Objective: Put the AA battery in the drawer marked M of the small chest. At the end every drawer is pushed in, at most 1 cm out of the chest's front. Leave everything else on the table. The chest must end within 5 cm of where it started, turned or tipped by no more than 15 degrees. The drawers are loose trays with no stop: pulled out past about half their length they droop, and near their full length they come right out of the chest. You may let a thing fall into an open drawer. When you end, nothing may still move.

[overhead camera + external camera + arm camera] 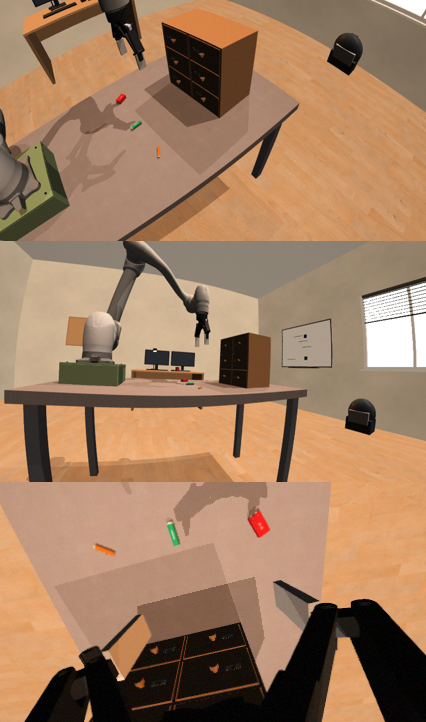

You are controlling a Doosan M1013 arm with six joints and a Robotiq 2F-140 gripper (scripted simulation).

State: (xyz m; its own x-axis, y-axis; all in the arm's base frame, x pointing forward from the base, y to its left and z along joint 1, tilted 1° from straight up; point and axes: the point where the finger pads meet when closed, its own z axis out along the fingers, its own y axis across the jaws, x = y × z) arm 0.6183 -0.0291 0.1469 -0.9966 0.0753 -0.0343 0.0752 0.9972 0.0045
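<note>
Green AA battery [135, 125] [190, 383] [173, 533], judging by size, lies on table [119, 209] [155, 400] [295, 547], between red 9V [121, 98] [184, 380] [259, 524] and thinner orange battery [158, 151] [200, 387] [104, 550]. Gripper [131, 57] [201, 342] [209, 609] wide open, empty, near chest [236, 71] [258, 360] [200, 682]. Labels unreadable. Probably drawer first: centre on M's knob, pull straight, stop before half-length.

The robot has a smooth, rounded, light-grey arm [121, 293] with darker grey shading, a lobed grey base foot [17, 185] [95, 359], and a black, angular, linked gripper [128, 44] [202, 341] [209, 609] ending in flat, pale grey, rectangular fingertip plates [141, 62] [206, 339] [291, 606]
</note>
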